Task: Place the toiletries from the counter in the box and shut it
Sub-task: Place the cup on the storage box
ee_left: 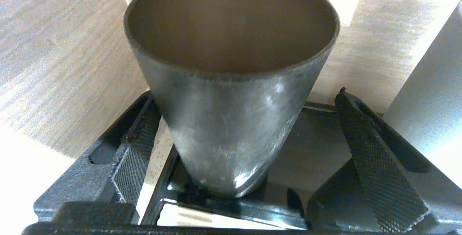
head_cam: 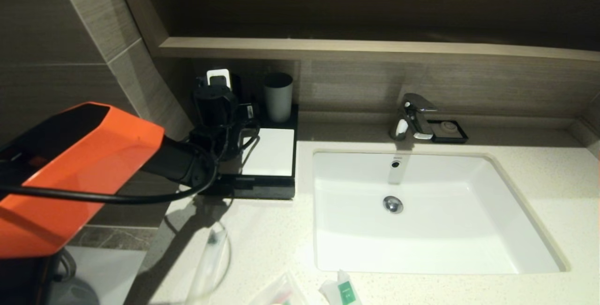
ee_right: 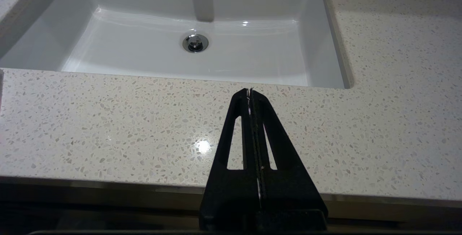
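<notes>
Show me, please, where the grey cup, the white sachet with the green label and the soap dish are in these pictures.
grey cup (head_cam: 278,97): head view, on its side wall.
white sachet with the green label (head_cam: 346,291): head view, on the green label.
soap dish (head_cam: 450,131): head view, on its black tray by the faucet.

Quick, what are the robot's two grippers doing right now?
Left gripper: open, fingers either side of the dark cup, not squeezing it.
Right gripper: shut, holding nothing, over the counter.
</notes>
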`<state>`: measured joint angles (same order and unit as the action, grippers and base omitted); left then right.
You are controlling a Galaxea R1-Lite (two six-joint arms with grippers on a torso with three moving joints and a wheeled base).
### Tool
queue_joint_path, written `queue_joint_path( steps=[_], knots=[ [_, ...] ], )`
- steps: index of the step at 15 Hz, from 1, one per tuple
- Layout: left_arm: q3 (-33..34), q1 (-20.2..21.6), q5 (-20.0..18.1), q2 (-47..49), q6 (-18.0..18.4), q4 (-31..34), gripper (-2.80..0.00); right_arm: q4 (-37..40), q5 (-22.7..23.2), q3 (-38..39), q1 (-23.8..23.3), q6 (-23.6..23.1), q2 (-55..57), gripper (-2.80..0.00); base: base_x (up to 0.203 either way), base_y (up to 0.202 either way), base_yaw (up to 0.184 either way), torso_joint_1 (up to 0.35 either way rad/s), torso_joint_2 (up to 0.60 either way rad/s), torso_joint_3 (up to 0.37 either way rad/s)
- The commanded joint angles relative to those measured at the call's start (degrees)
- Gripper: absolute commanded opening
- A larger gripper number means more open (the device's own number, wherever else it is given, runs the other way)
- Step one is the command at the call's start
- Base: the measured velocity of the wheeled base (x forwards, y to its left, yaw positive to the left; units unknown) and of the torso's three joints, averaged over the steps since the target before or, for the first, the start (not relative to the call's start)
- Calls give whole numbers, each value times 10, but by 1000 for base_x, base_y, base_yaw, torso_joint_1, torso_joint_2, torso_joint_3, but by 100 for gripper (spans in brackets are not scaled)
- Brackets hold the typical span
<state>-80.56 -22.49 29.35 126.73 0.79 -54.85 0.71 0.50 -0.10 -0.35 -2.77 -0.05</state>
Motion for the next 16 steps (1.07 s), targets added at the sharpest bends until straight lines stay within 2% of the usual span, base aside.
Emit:
queue_joint_path(
  steps=[1, 10, 16],
  knots=[
    [-7, 0, 2, 6, 1, -2, 0, 0, 1, 0, 0, 0, 0, -280, 0, 0, 0, 0, 0, 0],
    [-12, 0, 2, -1, 0, 4, 0, 0, 1, 0, 0, 0, 0, -280, 0, 0, 0, 0, 0, 0],
    [43, 0, 3, -56, 0, -1, 0, 0, 0, 0, 0, 0, 0, -280, 0, 0, 0, 0, 0, 0]
  ],
)
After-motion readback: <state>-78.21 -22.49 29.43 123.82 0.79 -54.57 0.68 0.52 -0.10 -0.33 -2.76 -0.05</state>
